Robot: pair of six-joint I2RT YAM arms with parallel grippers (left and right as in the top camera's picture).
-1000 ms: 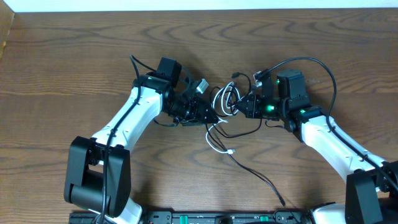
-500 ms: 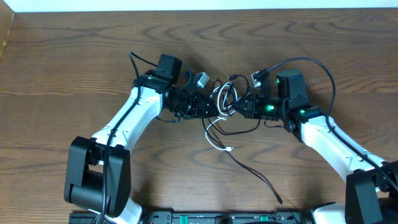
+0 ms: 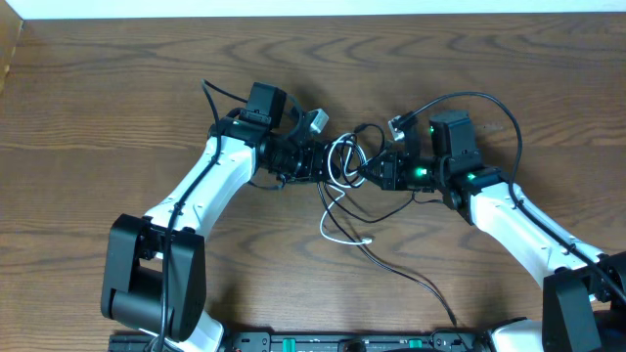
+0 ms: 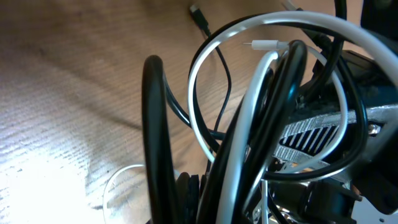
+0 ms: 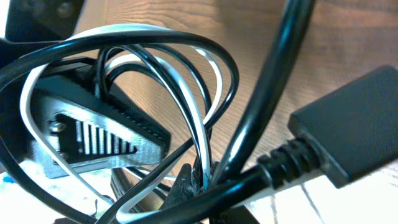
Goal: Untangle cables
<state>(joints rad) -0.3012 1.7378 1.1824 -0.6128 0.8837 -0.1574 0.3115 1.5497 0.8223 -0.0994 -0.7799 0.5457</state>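
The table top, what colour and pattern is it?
Brown, with wavy darker grain lines. The brown wooden table shows best in the overhead view.

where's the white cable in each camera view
Overhead: white cable coiled at picture centre, tail trailing down.
Left wrist: wide arc across the top.
Right wrist: loop over the upper left.
Shared landmark: black cables threaded through its loops.

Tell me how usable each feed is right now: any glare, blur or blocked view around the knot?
Overhead: evenly lit and sharp, the cables read clearly against the table. Left wrist: strong glare washes out the wood at lower left, and the loops sit too close to be crisp. Right wrist: a black plug near the lens is soft and blocks the right side.
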